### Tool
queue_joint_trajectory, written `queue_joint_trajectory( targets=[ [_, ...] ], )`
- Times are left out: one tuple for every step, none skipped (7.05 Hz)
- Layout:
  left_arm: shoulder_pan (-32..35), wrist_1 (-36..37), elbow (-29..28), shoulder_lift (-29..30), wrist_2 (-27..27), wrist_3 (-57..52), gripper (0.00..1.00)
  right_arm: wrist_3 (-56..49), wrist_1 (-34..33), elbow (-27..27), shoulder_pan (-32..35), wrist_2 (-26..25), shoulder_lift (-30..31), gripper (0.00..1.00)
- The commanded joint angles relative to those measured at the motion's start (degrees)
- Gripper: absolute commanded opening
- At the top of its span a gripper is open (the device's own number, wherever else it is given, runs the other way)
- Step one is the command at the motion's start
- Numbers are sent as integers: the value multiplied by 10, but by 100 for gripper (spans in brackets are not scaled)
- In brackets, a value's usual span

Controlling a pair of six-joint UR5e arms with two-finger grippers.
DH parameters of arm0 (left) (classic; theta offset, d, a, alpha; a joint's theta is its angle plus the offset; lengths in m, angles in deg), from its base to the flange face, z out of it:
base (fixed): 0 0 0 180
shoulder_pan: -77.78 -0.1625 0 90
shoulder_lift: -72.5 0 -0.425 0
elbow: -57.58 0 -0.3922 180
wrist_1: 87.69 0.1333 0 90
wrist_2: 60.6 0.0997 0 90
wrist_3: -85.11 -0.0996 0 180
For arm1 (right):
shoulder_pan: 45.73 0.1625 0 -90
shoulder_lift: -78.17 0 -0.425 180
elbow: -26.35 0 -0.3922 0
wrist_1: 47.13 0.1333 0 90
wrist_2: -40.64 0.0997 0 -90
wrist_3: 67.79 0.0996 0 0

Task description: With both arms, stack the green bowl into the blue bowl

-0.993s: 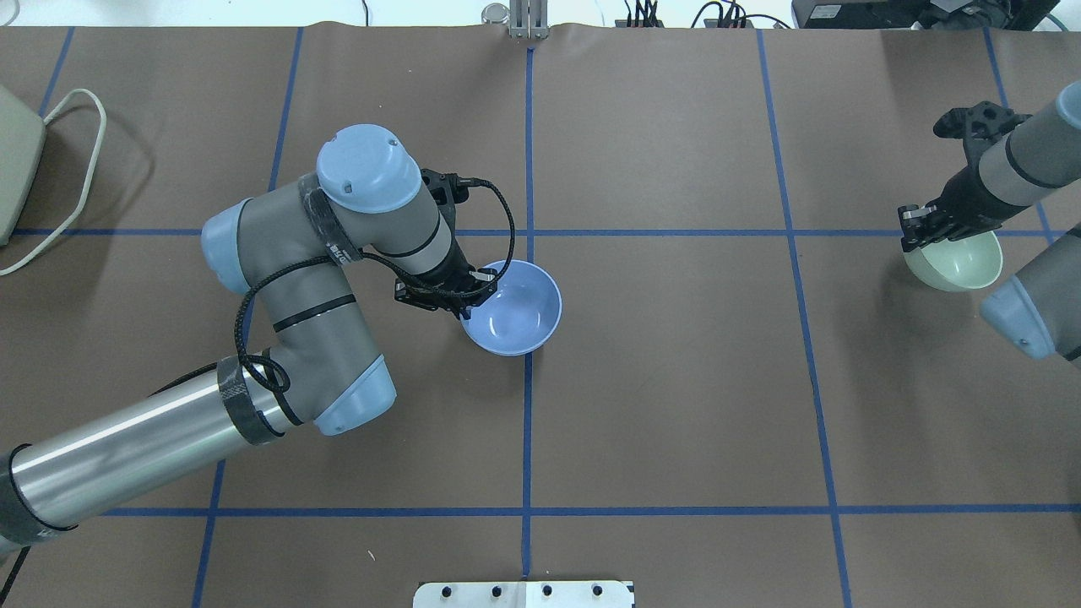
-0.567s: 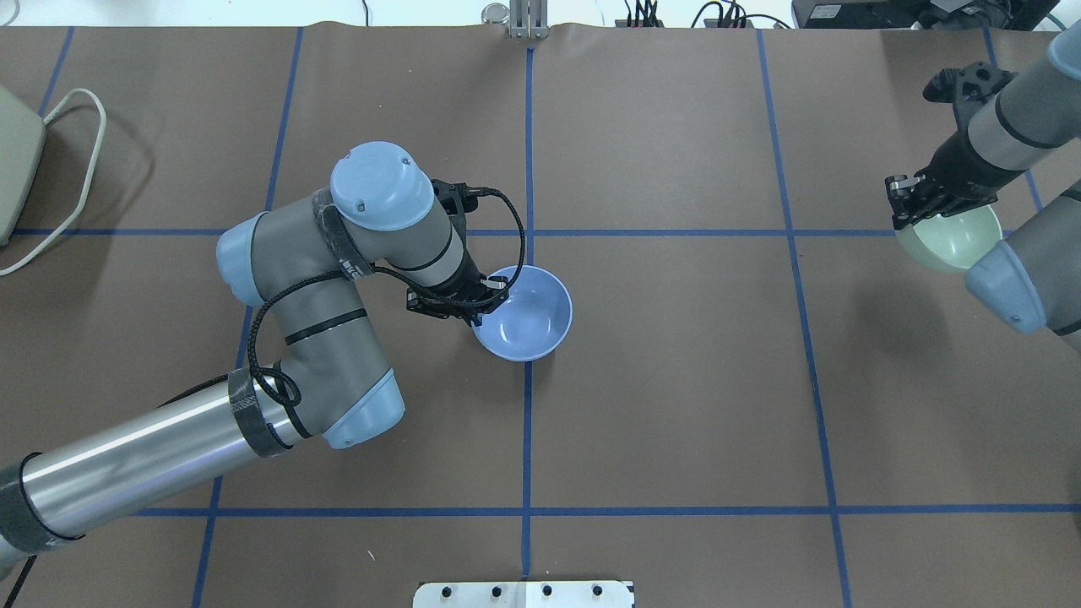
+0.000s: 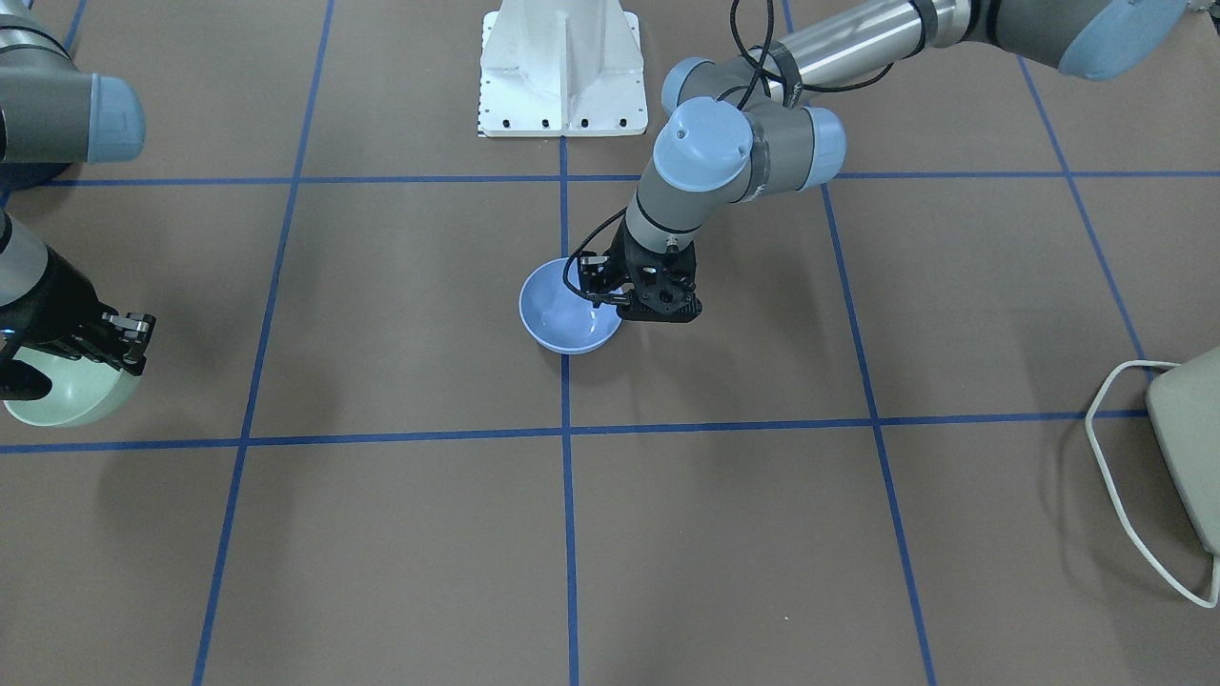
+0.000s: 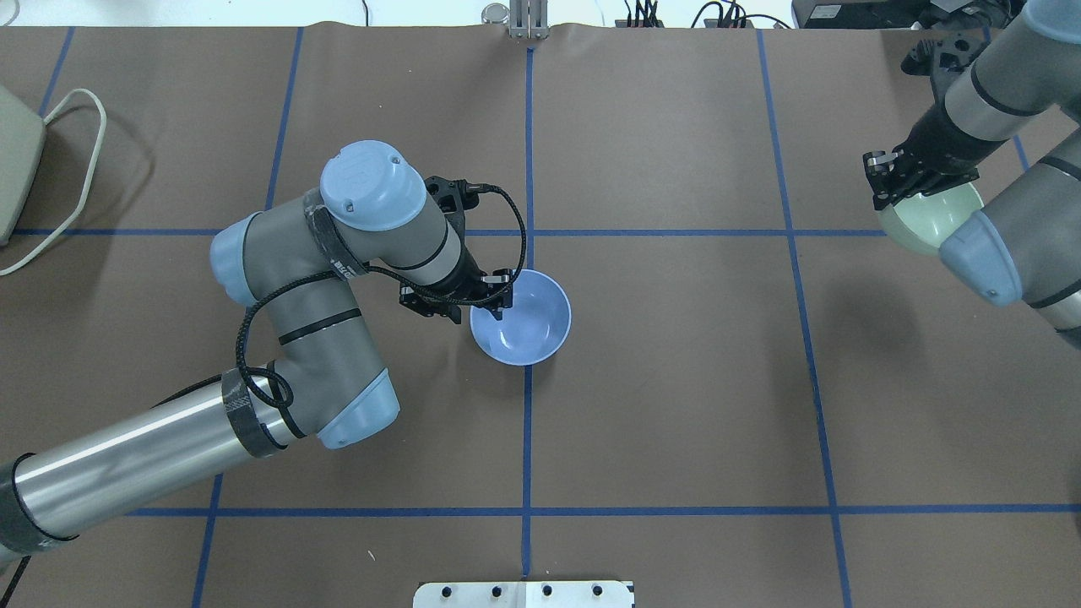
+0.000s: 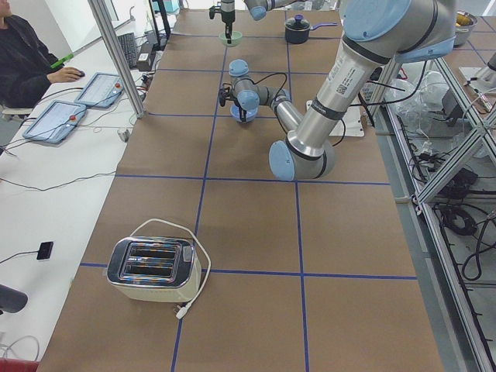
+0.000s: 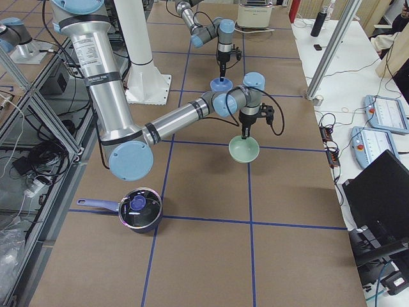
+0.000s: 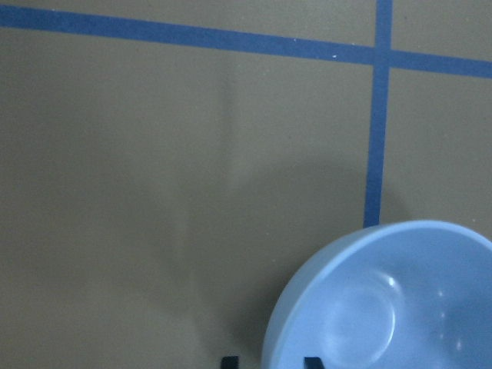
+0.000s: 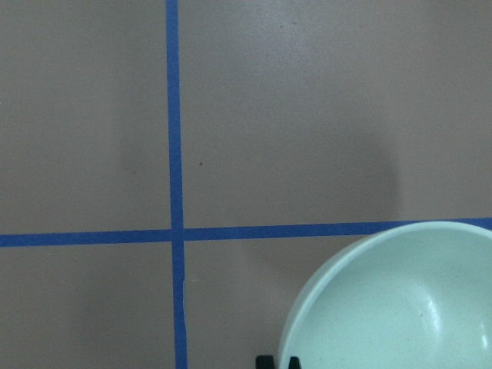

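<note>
The blue bowl (image 4: pixel 528 321) sits upright at the table's middle on a blue tape line; it also shows in the front view (image 3: pixel 562 322) and the left wrist view (image 7: pixel 384 307). My left gripper (image 4: pixel 497 295) straddles its left rim, and the wrist view shows the fingertips (image 7: pixel 311 360) standing apart from the rim. My right gripper (image 4: pixel 887 181) is shut on the rim of the green bowl (image 4: pixel 929 221) and holds it above the table at the far right. The green bowl also shows in the front view (image 3: pixel 67 400), the right side view (image 6: pixel 244 150) and the right wrist view (image 8: pixel 400 307).
A cream toaster (image 5: pixel 153 267) with a cord stands at the robot's left end of the table (image 3: pixel 1187 438). A dark pot (image 6: pixel 139 210) sits at the right end, near the robot. The white pedestal (image 3: pixel 560 67) stands at the robot's side.
The right arm has carried the green bowl up, away from the robot and a little left. The left arm shifted the blue bowl slightly right, and it now sits level.
</note>
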Motion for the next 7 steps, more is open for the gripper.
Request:
queue_joint_trajectory(
  targets=[
    [40,2,53,-33,-46,-16,97,56,-38,8,-11,0,-45,0],
    [87,3,76,-63,-101,-58,97,109,-38,11,-33,-2,-69,0],
    [131,4,103,-107,-126,-114,97,183,-38,12,-77,-15,-100,0],
    [168,4,123,-154,-151,-183,97,252,-38,12,-113,-35,-135,0],
    [215,4,124,-183,-180,-237,97,297,-40,13,-139,-46,-162,0],
    [248,4,124,-215,-196,-294,97,330,-41,7,-167,-66,-193,0],
    [260,2,125,-244,-196,-335,97,349,-41,-2,-190,-78,-218,0]
  ],
)
